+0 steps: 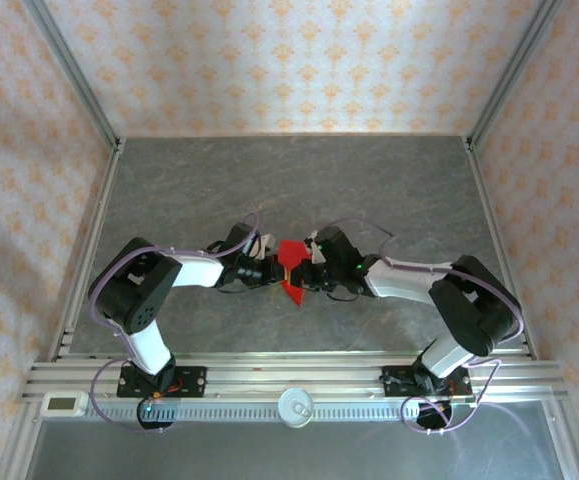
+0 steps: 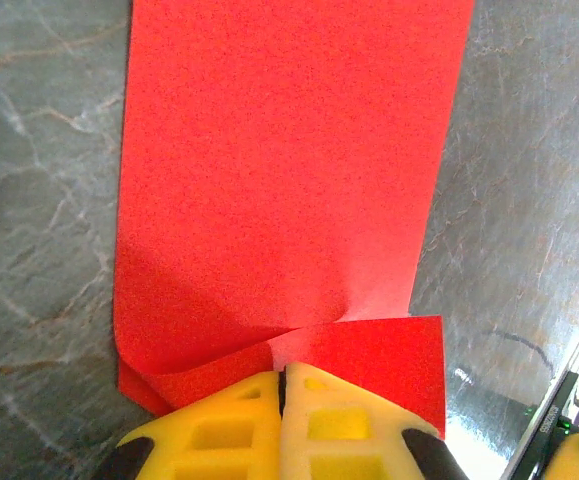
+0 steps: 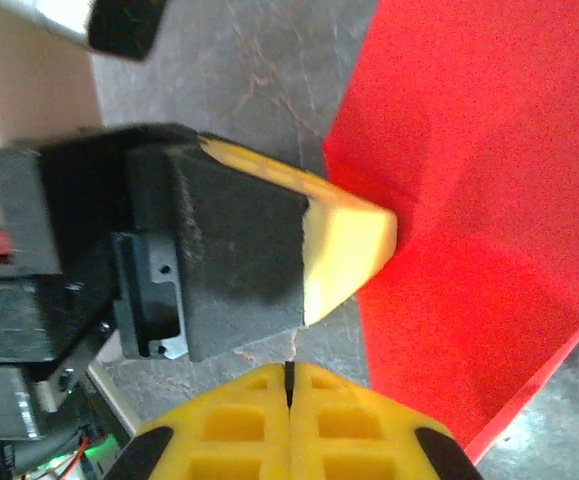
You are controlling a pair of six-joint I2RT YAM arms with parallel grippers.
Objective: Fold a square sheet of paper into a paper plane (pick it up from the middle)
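Observation:
The square sheet of paper (image 1: 291, 262) is bright red and folded into a narrower creased shape. It lies on the grey table between my two grippers, and its near end comes to a point. In the left wrist view the paper (image 2: 289, 180) runs away as a long strip with a folded flap near my fingers. My left gripper (image 2: 282, 375) (image 1: 272, 268) is shut on the paper's near edge, where creases meet. My right gripper (image 3: 289, 370) (image 1: 307, 272) is shut with nothing in it, over the middle of the paper (image 3: 469, 200). The left gripper's yellow finger (image 3: 349, 240) touches the paper's edge.
The grey marbled tabletop (image 1: 219, 180) is bounded by aluminium rails (image 1: 269, 375) at the front and patterned walls on three sides. A white round knob (image 1: 296, 405) and a small white device (image 1: 64, 403) sit on the front rail. Cables loop beside both arms.

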